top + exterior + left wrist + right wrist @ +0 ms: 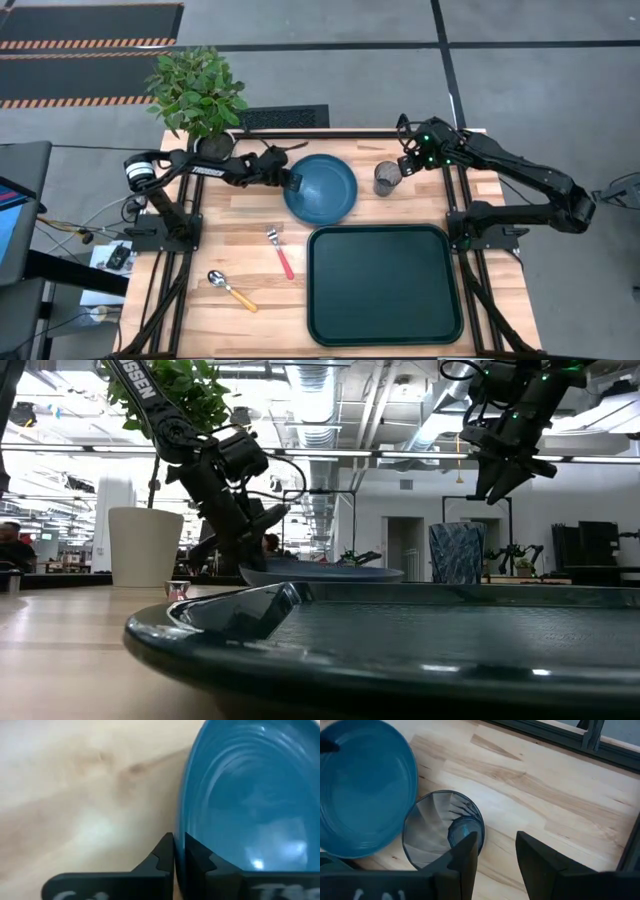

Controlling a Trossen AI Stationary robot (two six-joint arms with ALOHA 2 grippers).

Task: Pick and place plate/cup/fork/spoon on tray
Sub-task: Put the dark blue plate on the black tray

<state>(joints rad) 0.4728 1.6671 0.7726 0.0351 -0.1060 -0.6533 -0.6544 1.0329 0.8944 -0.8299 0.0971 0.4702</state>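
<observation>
Your left gripper (pixel 174 851) is clamped on the left rim of the teal plate (pixel 322 187), far of the green tray (pixel 383 285); it looks stiff, glossy and probably slippery, while your right gripper (pixel 496 851) hangs part-open above the cup (pixel 441 831).

A light wooden table (pixel 240 215) on a black frame carries everything. Near its back edge sits a potted plant (pixel 198 95) in a white pot, at the left corner. The teal-blue plate (pixel 322 187) lies around the middle of the back half, its left rim pinched by the left gripper (pixel 291 180). Just to its right stands the smoky cup (pixel 387 177), upright. The dark green tray (pixel 384 285) fills the front right area. Left of the tray lies the red-handled fork (pixel 280 252), and further front-left the orange-handled spoon (pixel 231 290), both flat on the wood.
</observation>
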